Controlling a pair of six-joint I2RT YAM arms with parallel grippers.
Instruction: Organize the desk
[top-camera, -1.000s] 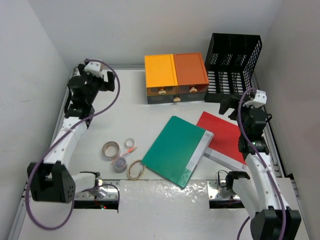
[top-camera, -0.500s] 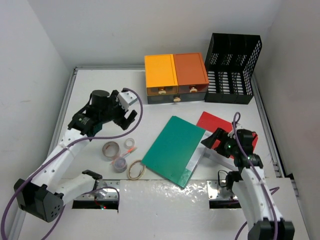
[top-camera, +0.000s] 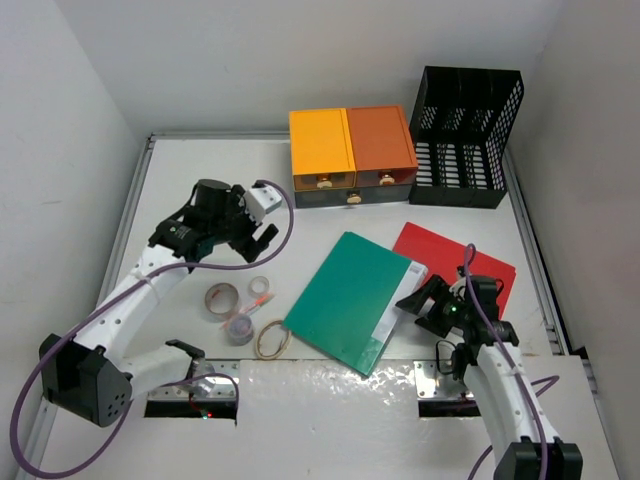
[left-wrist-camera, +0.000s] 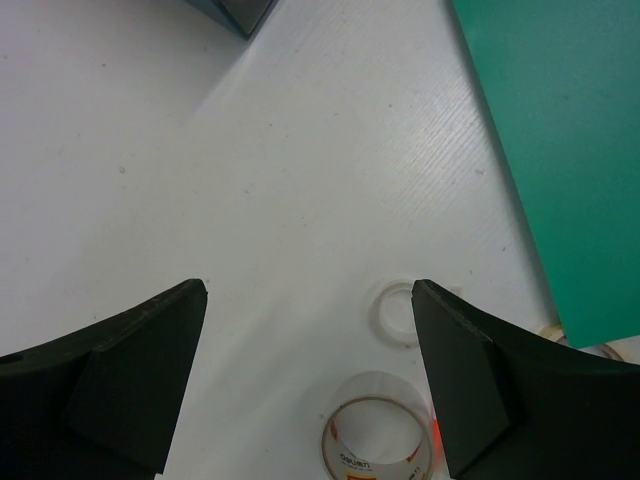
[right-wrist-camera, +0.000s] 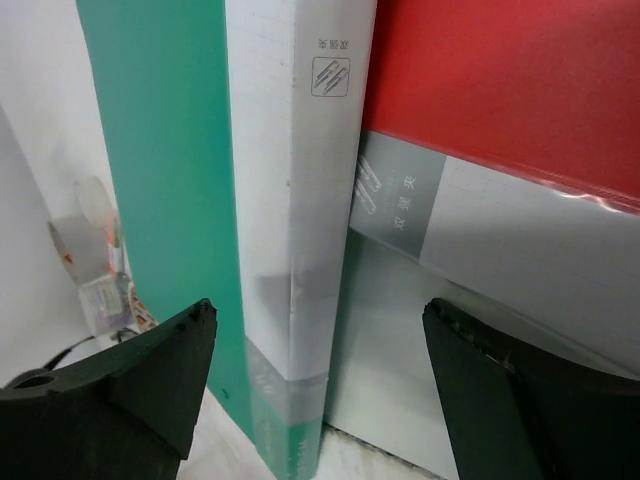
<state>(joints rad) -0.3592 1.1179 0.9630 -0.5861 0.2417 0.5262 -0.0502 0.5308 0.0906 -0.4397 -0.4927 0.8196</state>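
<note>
The white desk (top-camera: 190, 180) holds a green binder (top-camera: 345, 295) with a white spine, lying partly over a red folder (top-camera: 465, 262). Several tape rolls lie left of the binder: a brown one (top-camera: 222, 298), a clear one (top-camera: 240, 327), a small white ring (top-camera: 260, 286) and a thin ring (top-camera: 272, 340). My left gripper (top-camera: 258, 235) is open and empty above the bare desk just beyond the rolls; its view shows the clear roll (left-wrist-camera: 385, 440) and the white ring (left-wrist-camera: 398, 312). My right gripper (top-camera: 420, 303) is open and empty, low over the binder's spine (right-wrist-camera: 295, 190) and the red folder (right-wrist-camera: 500, 90).
A yellow and orange drawer unit (top-camera: 350, 150) stands at the back centre, with a black mesh file rack (top-camera: 465, 135) to its right. An orange marker (top-camera: 263, 300) lies among the tape rolls. White walls close in left, right and behind.
My left arm has swung from the far left corner toward the tape rolls. My right arm has come down from near the file rack to the binder's spine at the near right.
</note>
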